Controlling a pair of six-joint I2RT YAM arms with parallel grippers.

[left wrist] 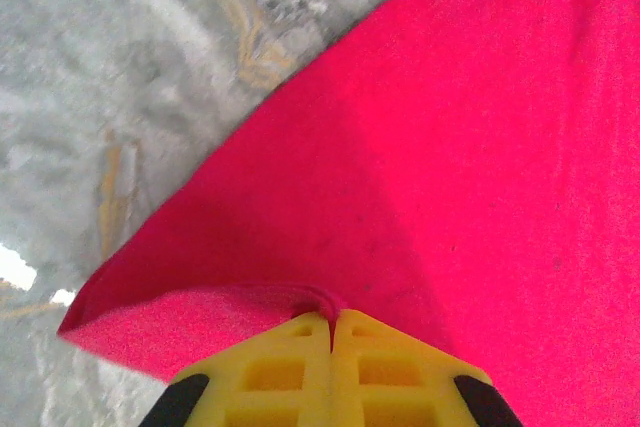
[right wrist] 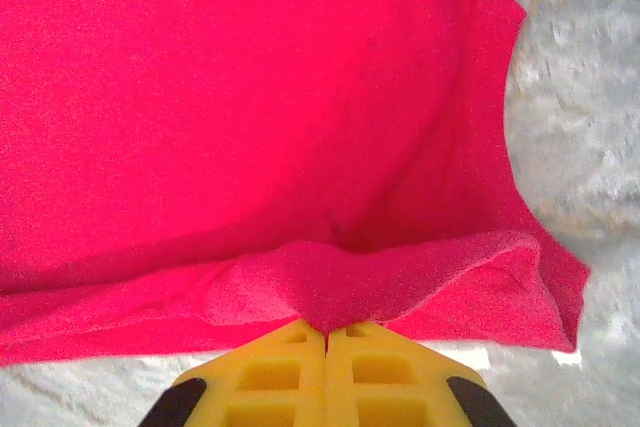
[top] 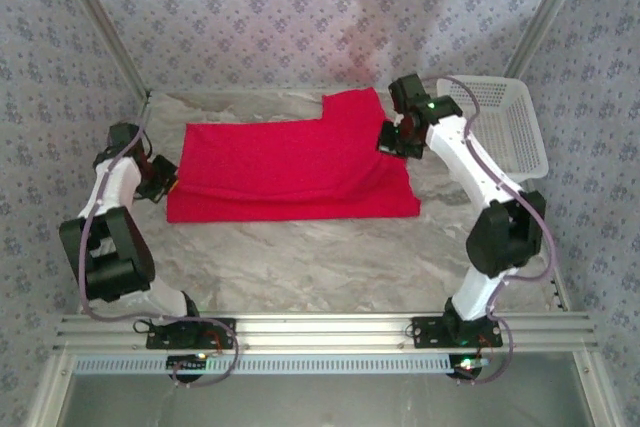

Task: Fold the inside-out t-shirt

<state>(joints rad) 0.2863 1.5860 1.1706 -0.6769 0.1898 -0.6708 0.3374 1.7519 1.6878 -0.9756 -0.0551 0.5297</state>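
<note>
On the grey marbled table [top: 300,267], centre: one inside-out t-shirt [top: 290,167], red, spread as a wide band with one section jutting toward the far edge. Left gripper [left wrist: 332,322]: jaws closed, pinching the shirt's left edge (a small ridge of cloth rises at the tips). Right gripper [right wrist: 326,332]: jaws closed, pinching a raised fold at the shirt's right side. White plastic basket [top: 510,122]: far right corner, apart from the shirt. Progress, as judged: early; both ends are gripped, a layer appears doubled along the near edge, and the main folds are not yet done.
</note>
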